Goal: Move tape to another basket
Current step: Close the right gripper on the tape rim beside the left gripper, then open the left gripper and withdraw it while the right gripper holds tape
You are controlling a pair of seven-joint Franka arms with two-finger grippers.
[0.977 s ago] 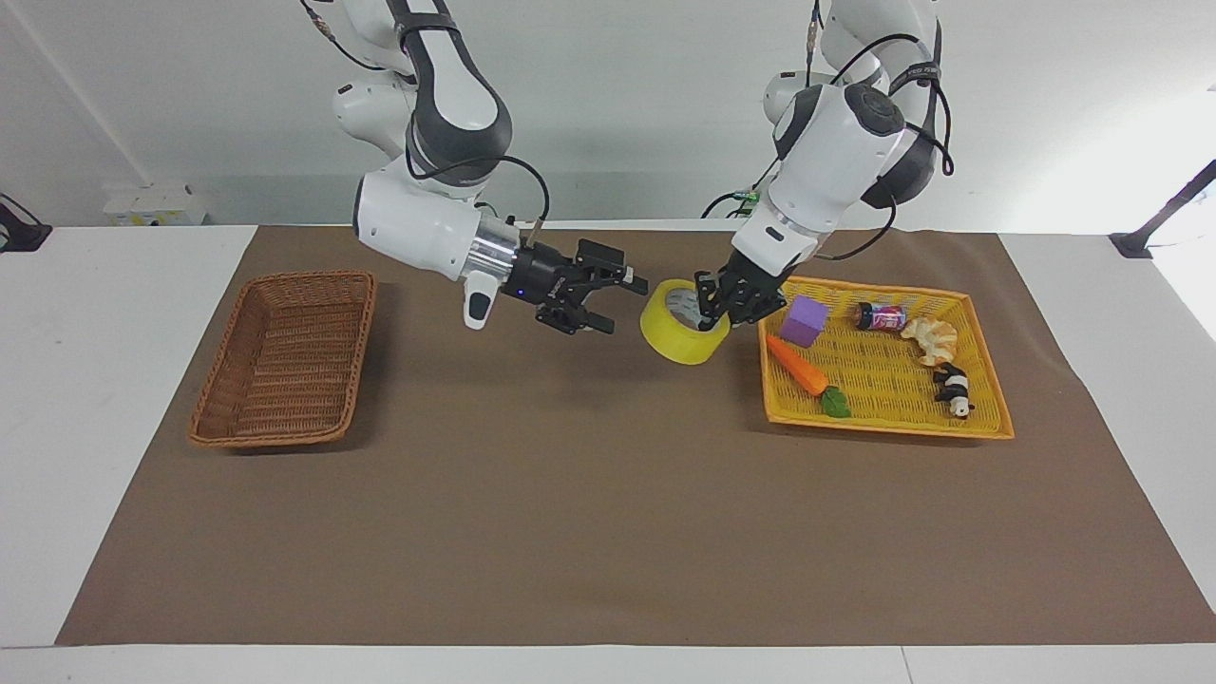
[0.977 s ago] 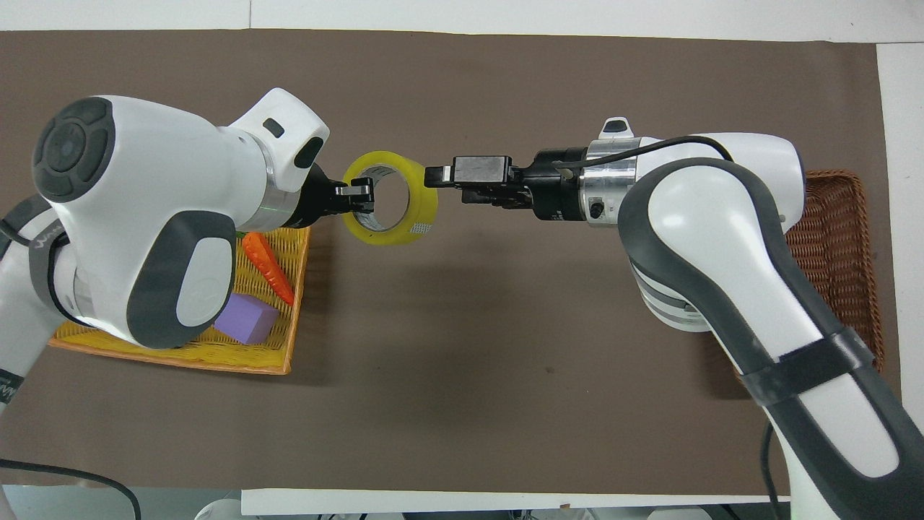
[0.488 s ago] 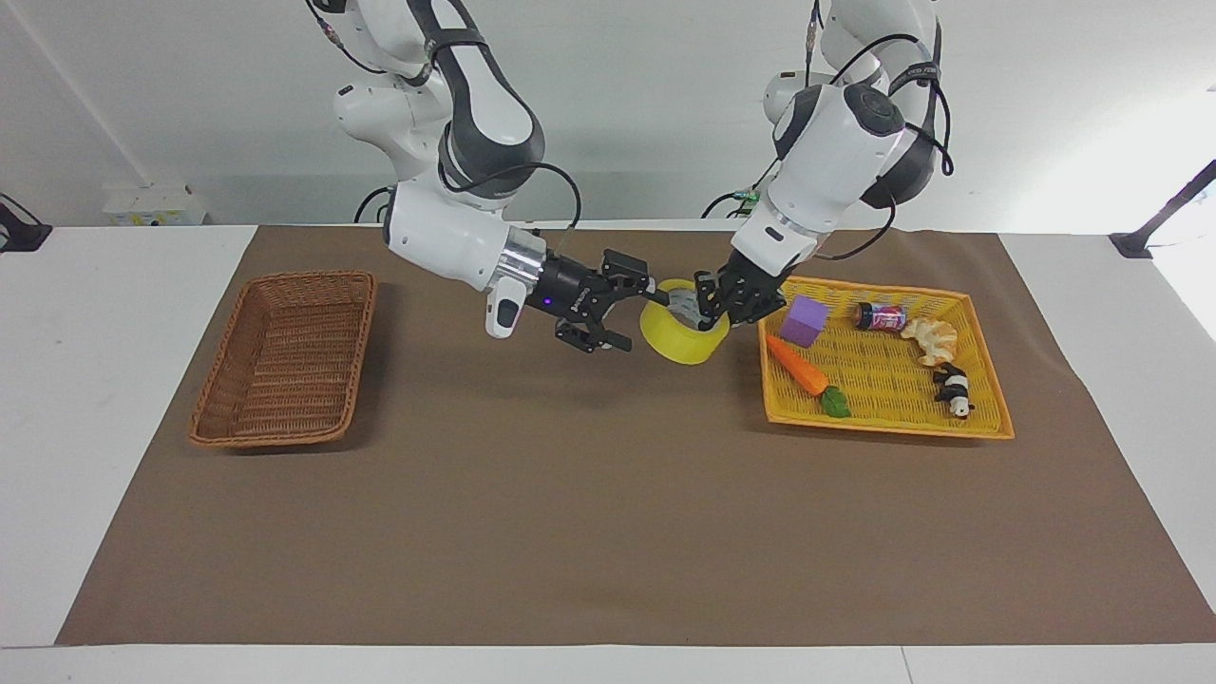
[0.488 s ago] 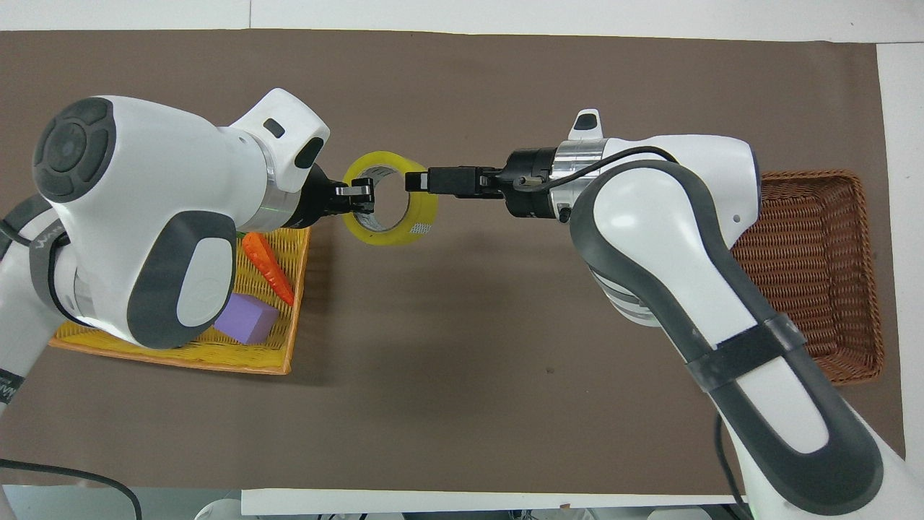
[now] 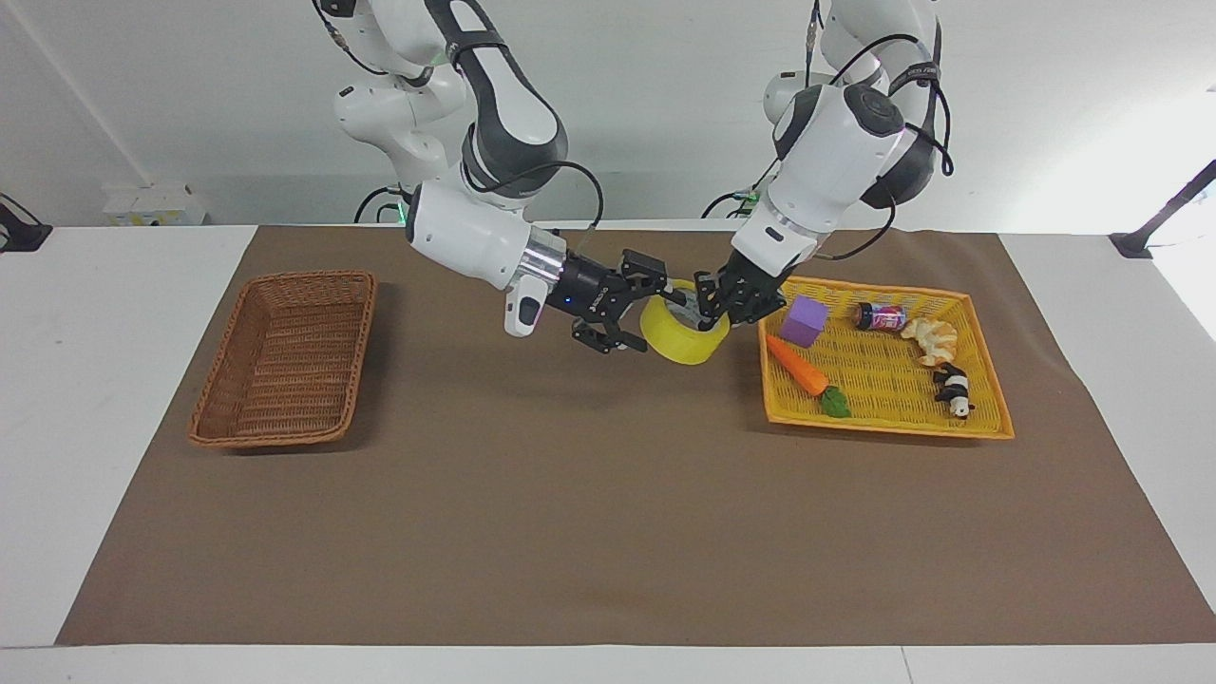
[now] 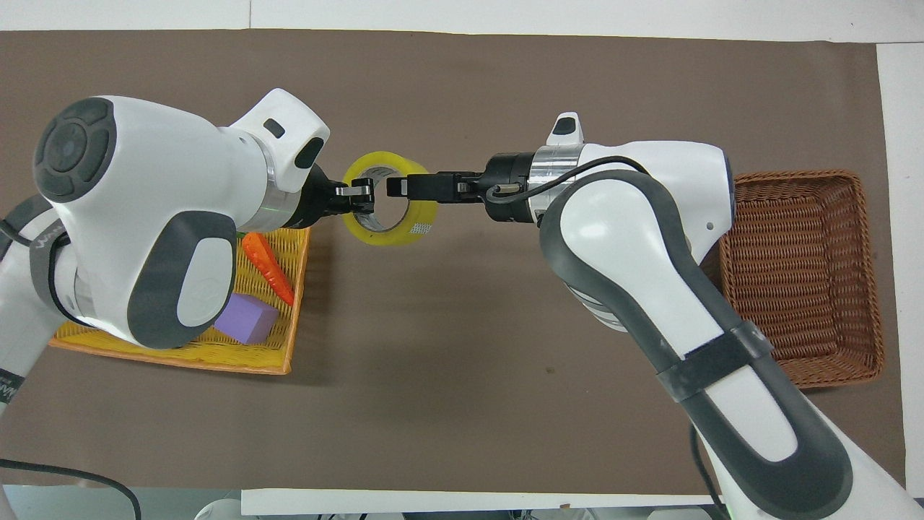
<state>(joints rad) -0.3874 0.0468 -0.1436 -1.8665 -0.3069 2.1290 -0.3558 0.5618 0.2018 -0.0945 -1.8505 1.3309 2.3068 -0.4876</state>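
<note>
The yellow tape (image 5: 689, 344) hangs tilted a little above the brown mat, just beside the yellow basket (image 5: 883, 385). My left gripper (image 5: 711, 309) is shut on the tape's wall on the side toward that basket, one finger inside the core. It shows the same way in the overhead view (image 6: 359, 198), holding the tape (image 6: 404, 220). My right gripper (image 5: 655, 321) is open, one finger above and one below the tape's other wall; whether it touches is unclear. From above it (image 6: 397, 186) reaches over the core. The dark brown basket (image 5: 285, 361) lies empty at the right arm's end (image 6: 798, 274).
The yellow basket (image 6: 216, 354) holds an orange carrot (image 5: 798, 366), a purple block (image 5: 806, 320), a small can (image 5: 881, 316), a pastry (image 5: 931, 340) and a panda toy (image 5: 953, 389). Open mat lies between the two baskets.
My right gripper has moved a little closer to the tape and slightly down, and its open fingers now straddle the tape's wall. The left gripper and tape have stayed nearly still.
</note>
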